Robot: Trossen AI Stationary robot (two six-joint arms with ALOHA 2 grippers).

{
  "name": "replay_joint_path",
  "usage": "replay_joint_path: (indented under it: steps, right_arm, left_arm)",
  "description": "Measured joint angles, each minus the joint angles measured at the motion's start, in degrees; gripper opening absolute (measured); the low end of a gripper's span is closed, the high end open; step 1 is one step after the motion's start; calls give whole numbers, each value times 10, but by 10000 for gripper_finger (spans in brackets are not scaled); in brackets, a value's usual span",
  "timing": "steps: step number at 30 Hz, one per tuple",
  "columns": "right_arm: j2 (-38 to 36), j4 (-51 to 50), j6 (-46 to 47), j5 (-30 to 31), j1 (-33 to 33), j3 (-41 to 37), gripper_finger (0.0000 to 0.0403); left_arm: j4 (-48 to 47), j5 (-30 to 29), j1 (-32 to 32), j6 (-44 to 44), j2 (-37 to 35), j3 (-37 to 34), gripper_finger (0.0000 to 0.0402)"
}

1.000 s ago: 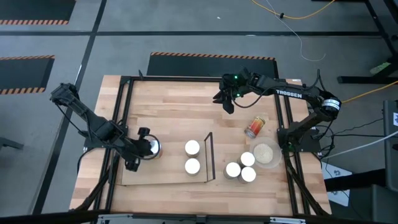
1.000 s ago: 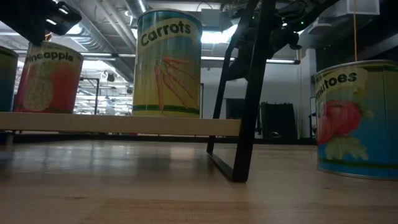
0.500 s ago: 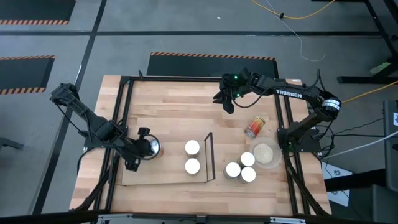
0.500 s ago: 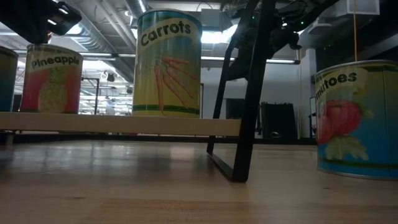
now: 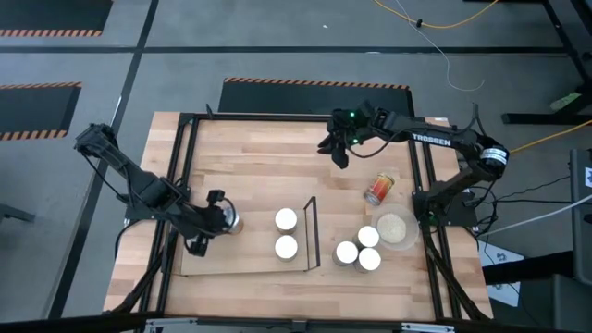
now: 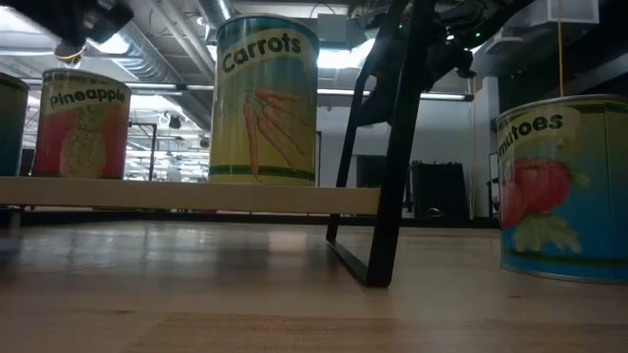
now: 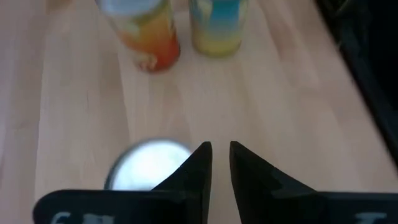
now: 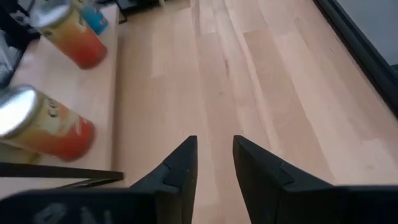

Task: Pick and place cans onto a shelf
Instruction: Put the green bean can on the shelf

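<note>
The shelf [image 5: 250, 199] is a pale board with a black upright frame [image 5: 312, 231] at its right end. Four cans stand on it: two at the left end, one of them with a silvery top [image 5: 229, 220], and two white-topped ones [image 5: 286, 219] [image 5: 286, 247] by the frame. My left gripper [image 5: 217, 223] hovers over the silvery-topped can, its fingers [image 7: 221, 152] almost together, with the can's top [image 7: 146, 168] beside and below them. In the low view it [image 6: 88, 18] is above the pineapple can [image 6: 78, 123]. My right gripper [image 5: 339, 157] waits over the far side, its fingers [image 8: 214, 146] close together.
Right of the frame three cans [image 5: 347, 252] [image 5: 368, 237] [image 5: 369, 260] stand on the table beside a beige dish [image 5: 395, 228]. A red-and-yellow can [image 5: 379, 189] lies on its side farther back. Black rails [image 5: 185, 148] border the tabletop.
In the low view the pineapple can has gone from leaning to standing upright on the shelf. My left gripper has then gone up, away from its top.
</note>
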Motion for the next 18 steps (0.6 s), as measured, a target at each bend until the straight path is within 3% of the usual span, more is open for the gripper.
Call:
replay_joint_path:
  steps: [7, 14, 18]
  right_arm:
    - [-73, -63, -17, -14, -7, 1, 108]
    - [-161, -168, -42, 34, -19, 1, 108]
    - [-197, -224, -41, 104, -19, 1, 108]
  left_arm:
    - [2, -74, 5, 0, 0, 63, 44]
    - [34, -138, 39, 1, 0, 79, 44]
    - [43, -138, 62, 1, 0, 79, 44]
